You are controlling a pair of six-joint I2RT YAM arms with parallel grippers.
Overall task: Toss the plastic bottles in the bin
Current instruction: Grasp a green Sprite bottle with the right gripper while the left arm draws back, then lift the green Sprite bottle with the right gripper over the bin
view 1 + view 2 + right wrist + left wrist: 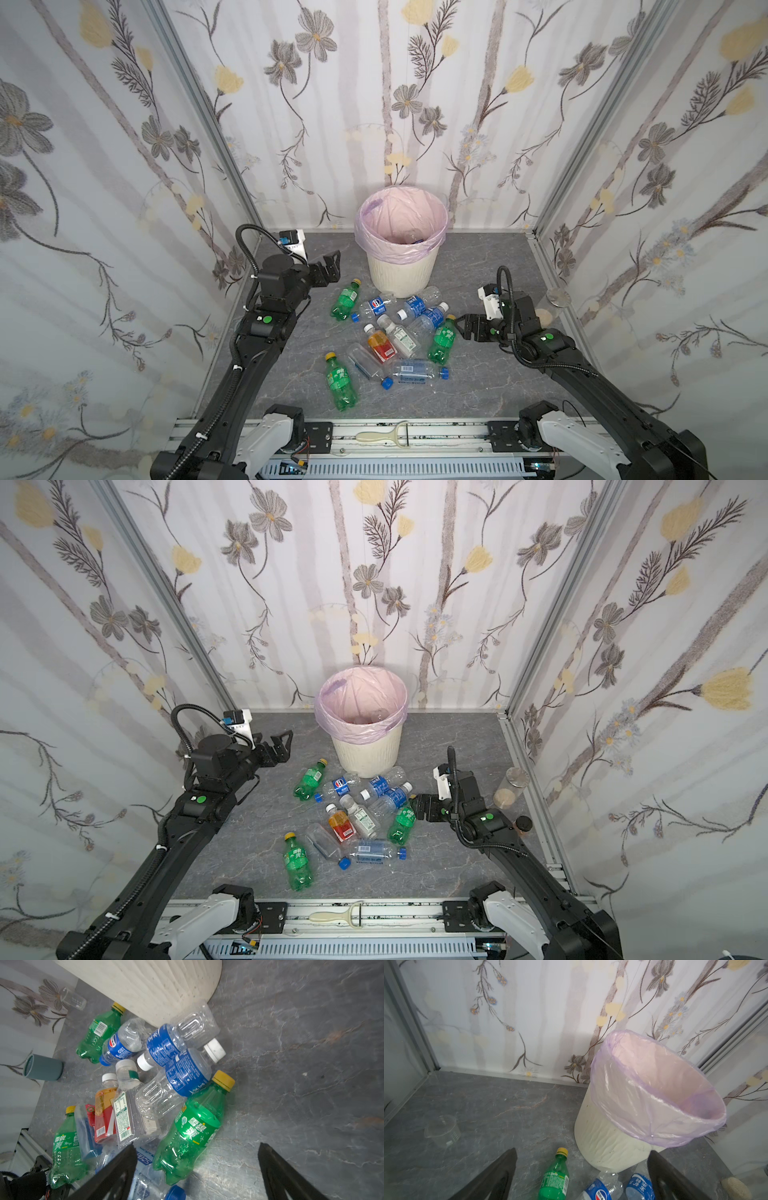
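Note:
The bin [399,272] [365,752], cream-white and ribbed with a pink bag over its rim, stands at the back of the grey floor. Several plastic bottles lie in a heap in front of it: green ones [345,299] [340,384], an orange-red one [380,347], and clear ones with blue labels [415,307]. My left gripper [330,264] [582,1151] hangs open and empty to the left of the bin [602,1142], over a green bottle [554,1180]. My right gripper [465,326] [196,1145] is open, low at the heap's right side. The base of a green bottle [444,340] [191,1126] lies between its fingers, ungripped.
A clear plastic cup [442,1130] and a grey cup [43,1067] stand near the left wall. A metal-lidded clear jar [558,297], beige at its bottom, and a brown jar [524,825] stand by the right wall. A peeler [384,436] lies on the front rail.

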